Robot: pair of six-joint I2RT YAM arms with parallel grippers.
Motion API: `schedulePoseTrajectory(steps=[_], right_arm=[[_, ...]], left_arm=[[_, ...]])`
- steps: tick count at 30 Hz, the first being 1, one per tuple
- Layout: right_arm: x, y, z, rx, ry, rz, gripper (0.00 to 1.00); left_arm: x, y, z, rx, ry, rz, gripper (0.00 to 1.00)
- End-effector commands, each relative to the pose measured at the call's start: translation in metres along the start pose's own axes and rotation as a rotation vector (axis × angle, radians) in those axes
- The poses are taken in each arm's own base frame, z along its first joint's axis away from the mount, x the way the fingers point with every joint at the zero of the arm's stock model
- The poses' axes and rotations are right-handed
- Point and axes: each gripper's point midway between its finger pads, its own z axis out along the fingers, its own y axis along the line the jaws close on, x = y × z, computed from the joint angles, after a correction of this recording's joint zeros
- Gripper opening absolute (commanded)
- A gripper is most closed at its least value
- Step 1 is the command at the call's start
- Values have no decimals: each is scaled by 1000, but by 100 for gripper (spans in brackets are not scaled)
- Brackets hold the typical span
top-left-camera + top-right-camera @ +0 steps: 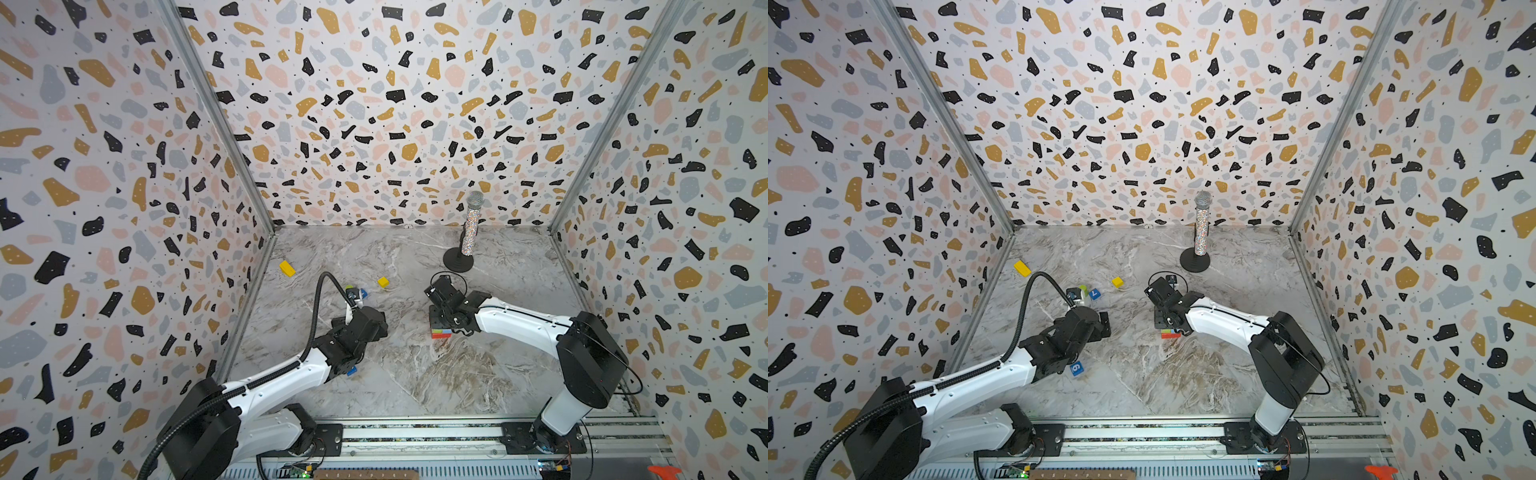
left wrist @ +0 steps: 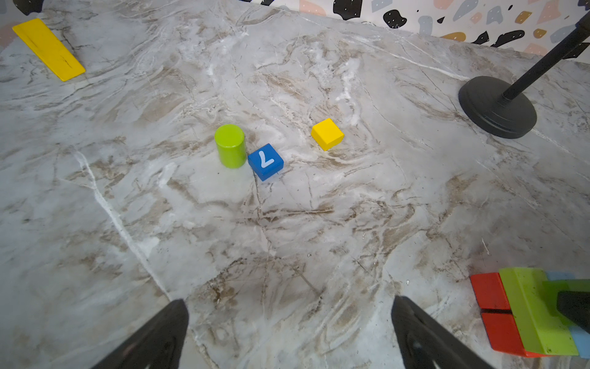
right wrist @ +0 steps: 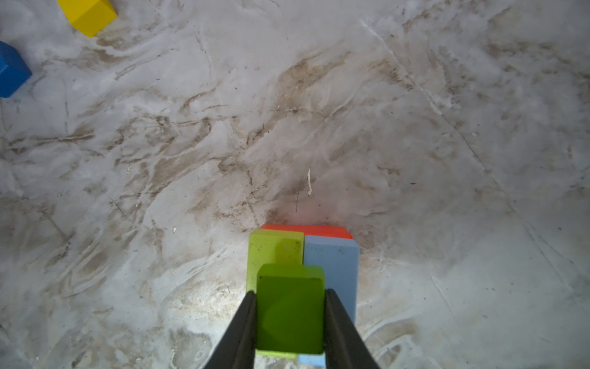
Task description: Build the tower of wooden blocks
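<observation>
Tower (image 1: 440, 333) shows red bricks (image 2: 490, 295) lowest, lime brick (image 3: 271, 252) and light-blue brick (image 3: 335, 268) above.

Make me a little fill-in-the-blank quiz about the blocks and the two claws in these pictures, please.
1. The block clamped in the right gripper is painted ___.
2. The blue cube beside the green cylinder bears the numeral ___.
3. The left gripper is empty, its jaws standing ___.
4. The lowest bricks of the tower are ___.
Missing words: green; 7; open; red.
</observation>
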Motion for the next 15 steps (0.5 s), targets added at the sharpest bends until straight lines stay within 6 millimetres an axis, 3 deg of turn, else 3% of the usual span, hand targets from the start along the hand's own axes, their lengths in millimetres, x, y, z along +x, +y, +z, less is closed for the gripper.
schedulePoseTrajectory(steps=[1, 15], right_arm=[[-6, 2, -2, 1, -6, -7, 23], [-4, 0, 1, 7, 2, -9, 30]], left_arm=[[-9, -3, -2, 6, -34, -1, 100], [-9, 0, -3, 1, -38, -2, 100]])
